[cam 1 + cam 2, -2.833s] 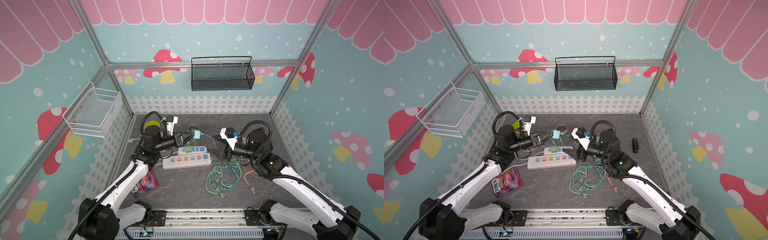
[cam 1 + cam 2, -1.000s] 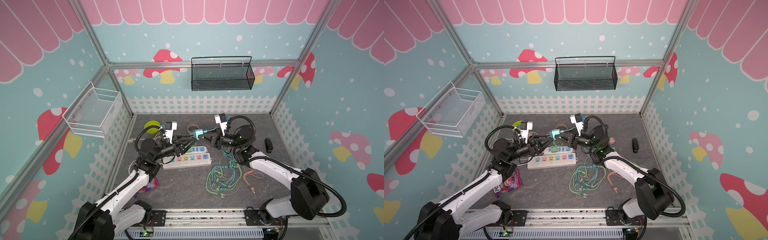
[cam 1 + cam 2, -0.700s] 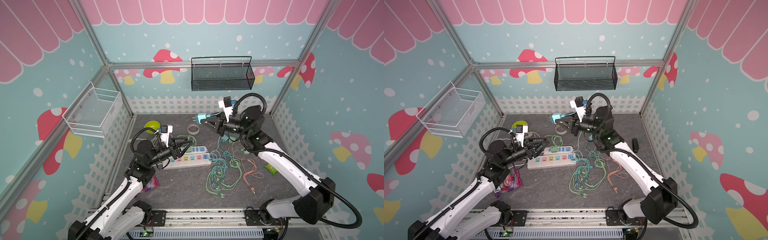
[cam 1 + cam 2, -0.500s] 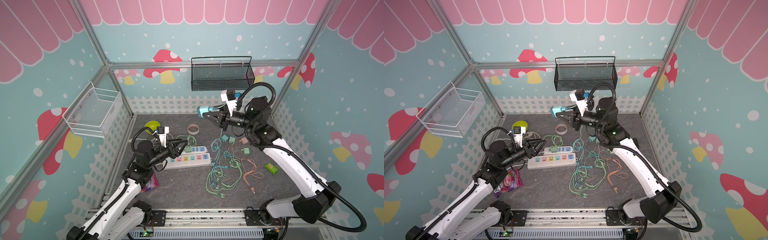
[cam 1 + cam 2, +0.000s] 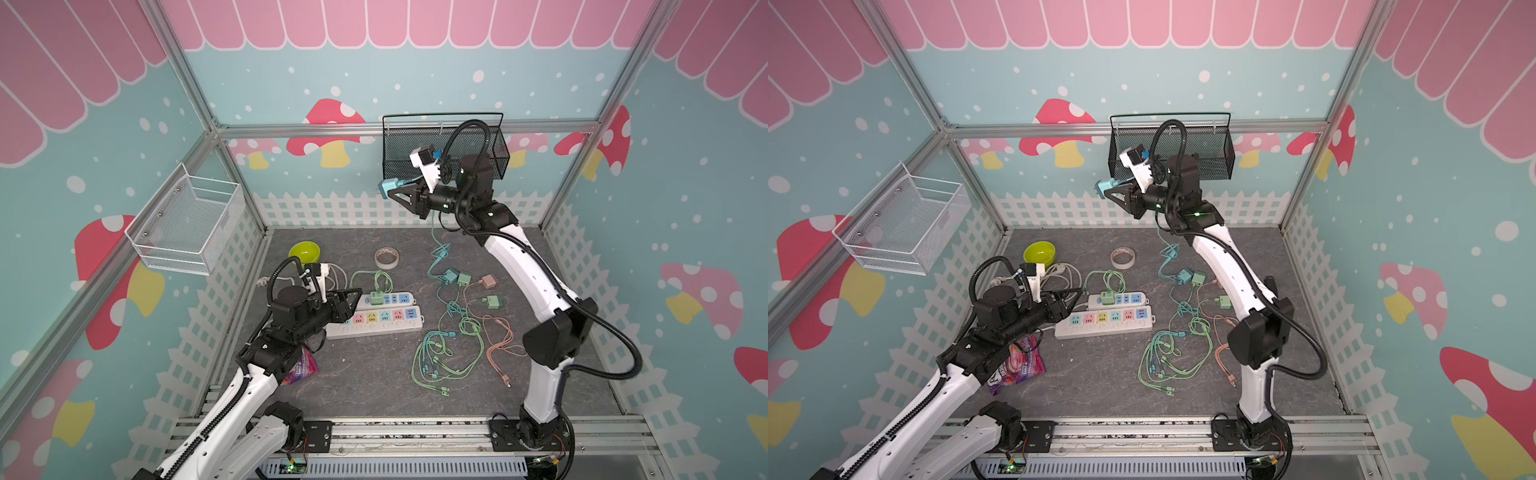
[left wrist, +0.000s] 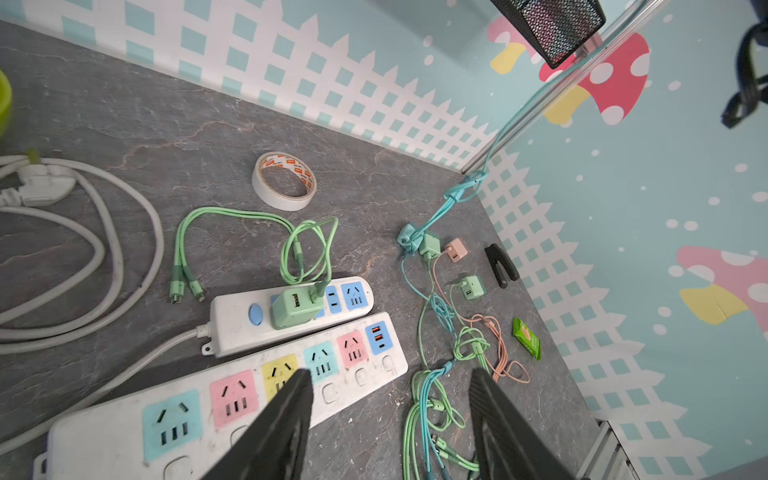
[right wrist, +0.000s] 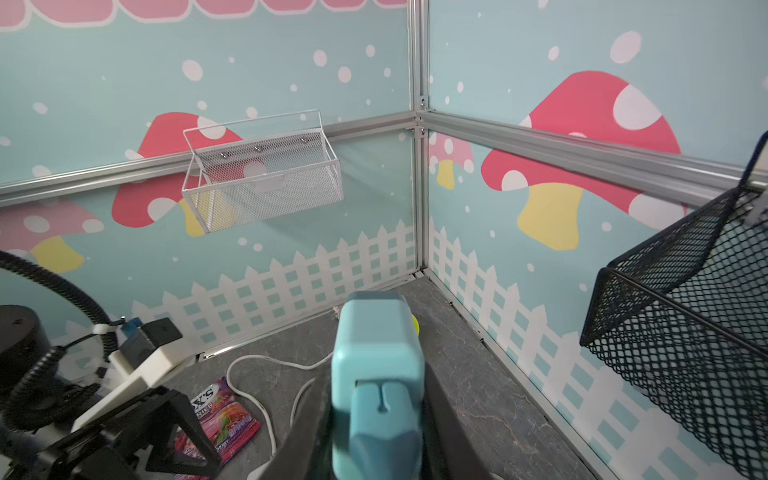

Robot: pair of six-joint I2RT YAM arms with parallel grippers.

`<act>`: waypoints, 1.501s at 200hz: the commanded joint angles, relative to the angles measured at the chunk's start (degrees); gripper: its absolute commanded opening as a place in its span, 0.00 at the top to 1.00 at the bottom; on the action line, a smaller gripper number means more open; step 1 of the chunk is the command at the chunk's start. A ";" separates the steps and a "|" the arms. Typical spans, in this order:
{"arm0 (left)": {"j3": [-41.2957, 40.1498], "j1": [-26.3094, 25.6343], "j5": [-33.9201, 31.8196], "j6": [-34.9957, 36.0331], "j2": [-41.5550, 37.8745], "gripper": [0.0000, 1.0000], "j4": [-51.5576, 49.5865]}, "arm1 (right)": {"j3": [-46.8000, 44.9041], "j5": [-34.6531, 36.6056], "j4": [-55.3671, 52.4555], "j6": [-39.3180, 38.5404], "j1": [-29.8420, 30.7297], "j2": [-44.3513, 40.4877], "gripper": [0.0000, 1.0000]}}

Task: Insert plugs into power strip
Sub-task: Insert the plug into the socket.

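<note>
Over slate floor (image 5: 374,374), right end effector (image 5: 395,194) clamps rounded teal plug (image 5: 385,187); left end effector (image 6: 388,374) gapes empty.

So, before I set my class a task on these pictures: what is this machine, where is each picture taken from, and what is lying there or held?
Two robot arms stand at a table, each ending in a two-fingered gripper. Two pictures look down on the whole scene from side-by-side cameras overhead; the other two come from a camera on each wrist. The right gripper is raised, shut on a teal plug whose cable trails down. The left gripper is open and empty over the long power strip. The shorter power strip beside it already holds a green plug. Loose plugs and tangled cables lie nearby, with a tape roll and a green bowl.
</note>
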 commanded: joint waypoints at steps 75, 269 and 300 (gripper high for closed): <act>-0.49 1.47 -8.89 0.03 1.51 0.40 -7.04 | 2.32 8.12 -10.10 2.05 0.33 10.90 0.97; 10.04 6.30 -6.08 3.99 31.18 0.44 -3.74 | -14.02 29.92 -31.77 11.85 5.94 5.16 1.00; 11.88 6.39 -4.63 3.68 35.82 0.46 -2.56 | -15.94 31.23 -32.36 13.85 6.98 5.06 1.00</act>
